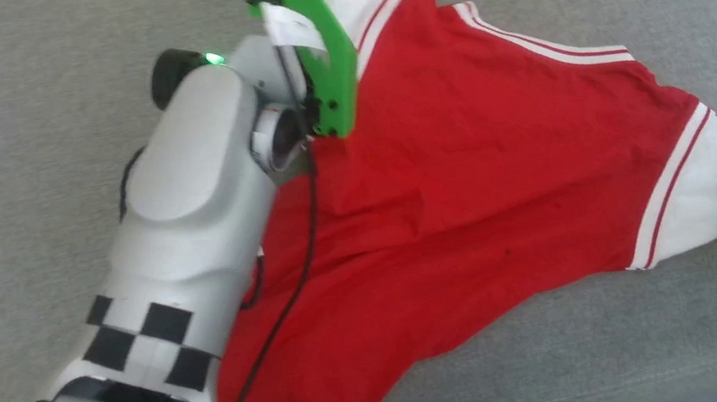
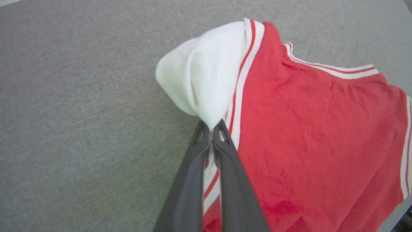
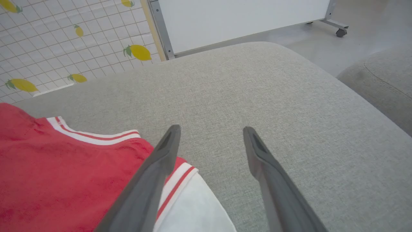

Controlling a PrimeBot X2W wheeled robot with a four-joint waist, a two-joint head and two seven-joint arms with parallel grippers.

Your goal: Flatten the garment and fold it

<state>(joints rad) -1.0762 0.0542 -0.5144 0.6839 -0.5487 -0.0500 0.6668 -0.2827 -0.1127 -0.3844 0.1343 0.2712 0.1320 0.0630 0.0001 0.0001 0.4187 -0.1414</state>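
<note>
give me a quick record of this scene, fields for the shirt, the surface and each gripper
shirt: red and white, spread out but wrinkled, not yet folded
surface: grey fabric cushion
left gripper: shut, pinching a white sleeve
right gripper: open, above the cushion beside the other white sleeve, holding nothing
background: lemon-print wall, white board on wheels

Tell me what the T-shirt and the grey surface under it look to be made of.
T-shirt: soft knit fabric, probably cotton or a blend, with a matte finish; it drapes, wrinkles and bunches into loose folds.
Grey surface: woven upholstery cloth over padding, matte; a fine crosshatch weave shows, and the edge is rounded like a cushion's.
</note>
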